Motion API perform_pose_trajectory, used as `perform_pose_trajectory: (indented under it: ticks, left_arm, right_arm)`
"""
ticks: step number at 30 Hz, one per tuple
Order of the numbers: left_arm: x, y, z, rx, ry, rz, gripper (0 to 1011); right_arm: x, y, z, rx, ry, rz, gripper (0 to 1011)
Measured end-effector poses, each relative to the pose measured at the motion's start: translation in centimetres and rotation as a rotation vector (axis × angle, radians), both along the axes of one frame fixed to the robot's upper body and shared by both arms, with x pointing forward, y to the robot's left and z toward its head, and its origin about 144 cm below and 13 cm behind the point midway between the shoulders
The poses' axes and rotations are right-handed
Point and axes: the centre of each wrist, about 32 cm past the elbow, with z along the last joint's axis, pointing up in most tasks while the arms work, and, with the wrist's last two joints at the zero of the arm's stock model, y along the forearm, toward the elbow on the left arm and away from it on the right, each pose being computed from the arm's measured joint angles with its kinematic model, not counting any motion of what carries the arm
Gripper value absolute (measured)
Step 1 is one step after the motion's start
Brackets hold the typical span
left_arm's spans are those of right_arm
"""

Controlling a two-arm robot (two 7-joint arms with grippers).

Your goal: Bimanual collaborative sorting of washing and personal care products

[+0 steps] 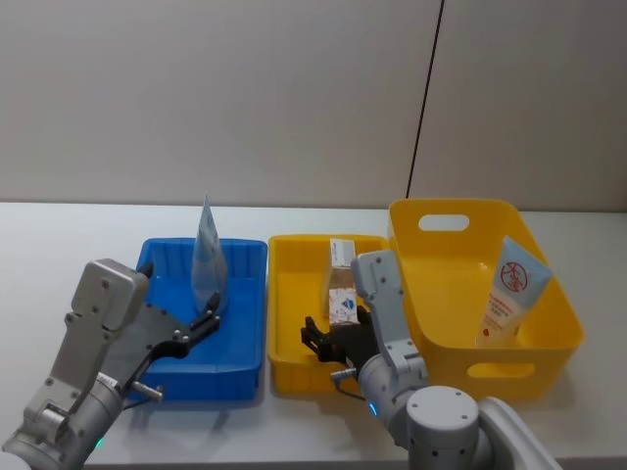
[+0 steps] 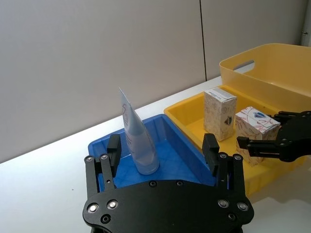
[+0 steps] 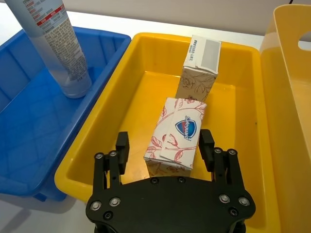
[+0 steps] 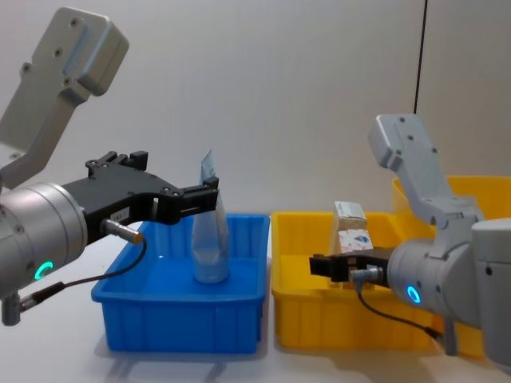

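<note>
Both grippers hang open, each just short of its own product, the left at the blue tray, the right over the small yellow tray (image 1: 294,364).

Landmark, the small yellow tray: inside it the white carton (image 3: 176,135) with red-orange pattern stands just in front of the taller beige carton (image 3: 198,68), the two close together (whether they touch I cannot tell). The right gripper (image 3: 165,150) sits low over the tray's near end, fingers apart on either side of the white carton, not pressing it. Left of the tray is the blue tray (image 1: 245,367), where a pale blue tube (image 2: 137,141) stands upright on its cap; the left gripper (image 2: 163,151) is spread wide just before it, not touching. Right of the tray, the deep yellow bin (image 1: 549,348) holds a second tube (image 1: 510,292) leaning against its right wall.
</note>
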Motion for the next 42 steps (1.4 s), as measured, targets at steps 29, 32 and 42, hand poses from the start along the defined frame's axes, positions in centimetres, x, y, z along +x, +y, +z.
perform_pose_trajectory:
  ticks: [29,32,42]
  left_arm:
    - [0.0,0.0,0.0,0.0,0.0,0.0,1001]
    - [0.0,0.0,0.0,0.0,0.0,0.0,1001]
    - [0.0,0.0,0.0,0.0,0.0,0.0,1001]
  right_arm:
    - [0.2,0.1,0.2,0.006,-0.041,0.009,368]
    - [0.2,-0.1,0.6,0.014,-0.072,0.017,368]
    - [-0.1,-0.8,2.3,0.046,-0.192,0.036,368]
